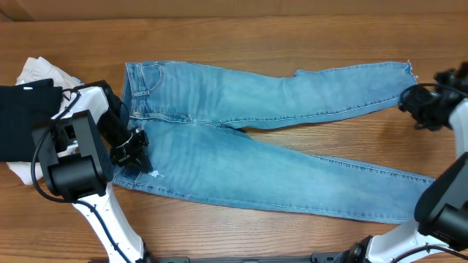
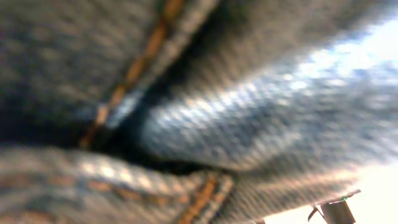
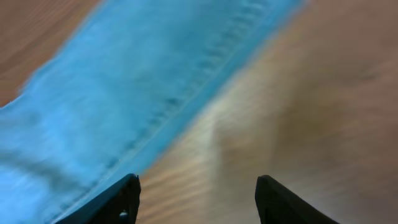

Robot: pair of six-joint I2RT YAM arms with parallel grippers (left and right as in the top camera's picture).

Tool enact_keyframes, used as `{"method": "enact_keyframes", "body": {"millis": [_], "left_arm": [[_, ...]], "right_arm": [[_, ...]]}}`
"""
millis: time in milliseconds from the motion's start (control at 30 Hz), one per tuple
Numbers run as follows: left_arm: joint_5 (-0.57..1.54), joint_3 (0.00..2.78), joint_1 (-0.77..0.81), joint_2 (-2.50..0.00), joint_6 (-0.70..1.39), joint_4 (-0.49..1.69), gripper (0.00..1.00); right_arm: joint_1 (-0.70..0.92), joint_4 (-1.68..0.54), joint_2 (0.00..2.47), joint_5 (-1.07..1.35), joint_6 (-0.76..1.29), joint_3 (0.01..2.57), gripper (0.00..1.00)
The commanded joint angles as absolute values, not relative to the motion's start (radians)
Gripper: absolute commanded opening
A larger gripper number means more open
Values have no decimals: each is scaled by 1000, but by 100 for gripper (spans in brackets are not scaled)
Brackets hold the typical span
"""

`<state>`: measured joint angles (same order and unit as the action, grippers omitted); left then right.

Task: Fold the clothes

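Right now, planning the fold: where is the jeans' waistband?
Overhead, the waistband lies at the left, by the left gripper and near the black garment.

The jeans (image 2: 249, 118) fill the left wrist view so closely that the denim blurs. From overhead the left gripper (image 1: 136, 152) is a dark shape at the waistband corner, too small to tell how its jaws stand. The right wrist view is smeared, its lower edge cutting off the fingers (image 3: 121, 200) of the right gripper (image 3: 198, 180), and the black garment (image 1: 25, 120) runs off the overhead view's left edge.
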<state>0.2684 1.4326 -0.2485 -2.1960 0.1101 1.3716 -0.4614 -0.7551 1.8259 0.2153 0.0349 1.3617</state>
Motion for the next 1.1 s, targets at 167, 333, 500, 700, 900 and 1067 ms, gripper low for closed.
{"method": "enact_keyframes", "body": {"millis": [167, 333, 500, 700, 900, 1067], "left_arm": [[372, 1420, -226, -1914, 111, 1167, 38], [390, 1420, -135, -1825, 101, 978, 53], [389, 1420, -41, -1883, 101, 832, 52], [390, 1420, -13, -2001, 140, 756, 52], [290, 1420, -27, -2068, 166, 736, 50], [229, 1420, -67, -2074, 193, 760, 52]], "right_arm": [[-358, -588, 1888, 245, -1, 1362, 65], [-355, -492, 1956, 262, 45, 1362, 65], [-344, -454, 2028, 291, 45, 1362, 66], [-321, -416, 2090, 291, 45, 1362, 73], [-305, -336, 2091, 290, 45, 1362, 75], [-302, -295, 2119, 271, 45, 1362, 75]]}}
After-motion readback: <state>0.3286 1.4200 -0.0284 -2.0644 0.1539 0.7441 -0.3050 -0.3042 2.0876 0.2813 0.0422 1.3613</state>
